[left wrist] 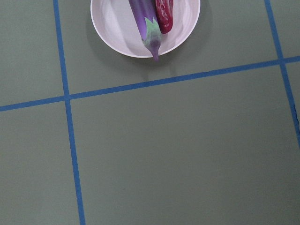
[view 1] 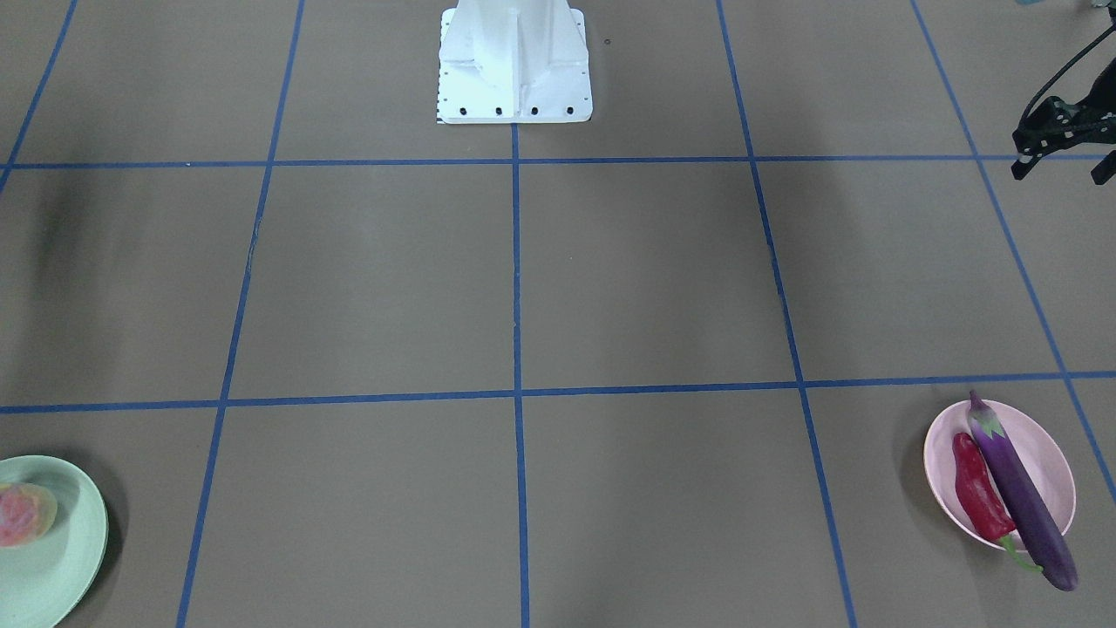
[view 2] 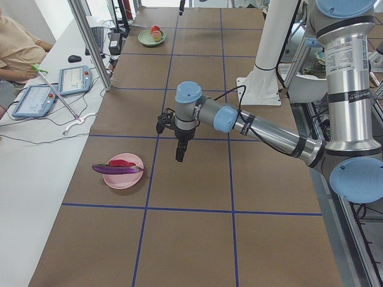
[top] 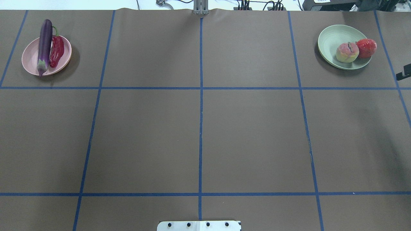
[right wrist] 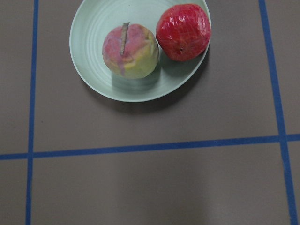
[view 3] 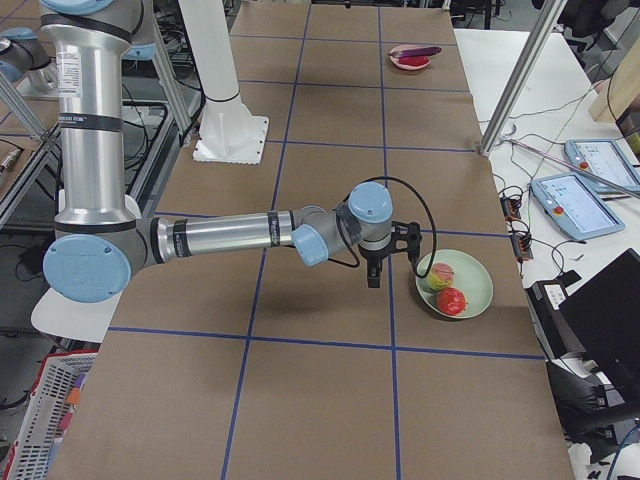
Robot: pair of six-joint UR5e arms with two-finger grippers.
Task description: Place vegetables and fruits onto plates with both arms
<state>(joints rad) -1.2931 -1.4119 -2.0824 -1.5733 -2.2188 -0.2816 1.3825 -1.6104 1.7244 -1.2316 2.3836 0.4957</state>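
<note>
The purple eggplant (top: 44, 43) and the red chili (top: 56, 51) lie side by side on the pink plate (top: 30, 62) at the far left. The eggplant overhangs the rim at both ends. The peach (top: 347, 52) sits in the mint green plate (top: 330, 35) at the far right. The pomegranate (top: 366, 48) rests on its right rim. My left gripper (view 2: 179, 156) hangs above the table, on the robot's side of the pink plate. My right gripper (view 3: 375, 275) hangs beside the green plate. Both are open. Neither wrist view shows fingers.
The white base block (view 1: 514, 70) stands at the table's robot side. Blue tape lines grid the brown table. Aluminium posts (view 2: 90, 42), tablets (view 2: 36, 98) and a seated operator (view 2: 18, 42) are along the far side.
</note>
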